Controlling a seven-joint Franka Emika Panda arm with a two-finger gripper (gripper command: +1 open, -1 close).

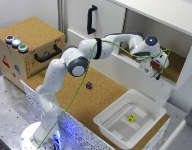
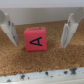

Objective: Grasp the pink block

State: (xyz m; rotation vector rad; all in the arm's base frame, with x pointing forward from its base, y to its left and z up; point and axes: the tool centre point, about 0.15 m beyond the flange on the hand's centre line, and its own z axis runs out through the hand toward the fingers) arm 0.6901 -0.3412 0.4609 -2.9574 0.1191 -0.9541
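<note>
The wrist view shows the pink block (image 2: 36, 39) sitting on a cork surface (image 2: 45, 62) between the two fingers of the gripper (image 2: 38, 31) — a reddish-pink cube with a dark letter "A" on the face turned to the camera. The jaws stand wide apart, one finger (image 2: 10, 31) close beside the block, though I cannot tell whether it touches, the other (image 2: 67, 30) with a clear gap of cork showing between it and the cube. Nothing is held. From the exterior view, the Panda arm (image 1: 78, 62) reaches out toward the exterior view's right, its gripper (image 1: 157, 70) lowered into an open cabinet shelf (image 1: 176, 65) lined with cork; the block itself shows there as a small red-pink patch between the fingers. Elsewhere, a dark purple cube (image 1: 89, 85) lies on the main cork table (image 1: 71, 100), and a yellow cube with dark marks (image 1: 131, 118) rests in a white tray (image 1: 113, 125); neither is the target. A cork-covered box (image 1: 26, 50) with buttons and a handle stands at the exterior view's left. As for progress, I judge the approach to be essentially done: the fingers straddle the block at about its height. What is left is the closing itself — the block sits off-centre, so the nearer finger will likely nudge it along the cork before both pads bear on it — and then a lift to confirm the hold.
</note>
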